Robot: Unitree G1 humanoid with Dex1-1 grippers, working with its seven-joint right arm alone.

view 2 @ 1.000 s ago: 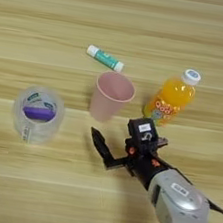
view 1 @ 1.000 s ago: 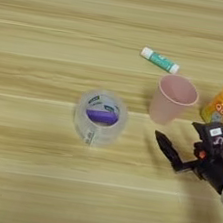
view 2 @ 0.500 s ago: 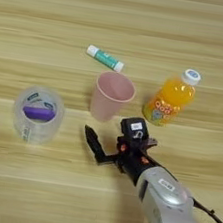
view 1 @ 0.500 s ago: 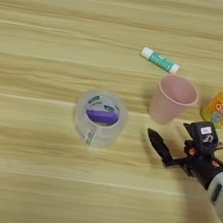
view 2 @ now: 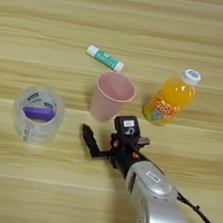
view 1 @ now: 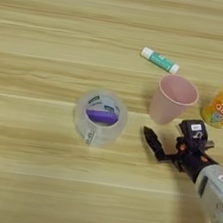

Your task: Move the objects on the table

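Observation:
Four objects lie on the light wooden table (view 1: 22, 181). A wide roll of clear tape (view 1: 100, 118) with a purple inner label stands left of centre. The pink cup (view 2: 112, 95) is upright in the middle, and the small orange bottle (view 2: 169, 98) with a white cap stands to its right. Behind the cup lies a white and green tube (view 2: 105, 58). My right gripper (view 2: 106, 132) hovers just in front of the cup, open, with nothing between its fingers. One black finger (view 1: 153, 141) points left towards the tape, a short gap away from it.
The silver forearm (view 2: 157, 209) comes in from the bottom right. Bare planks stretch across the far side and along the front left.
The gripper has moved down and slightly left, staying near the front of the cup. The objects have stayed in place.

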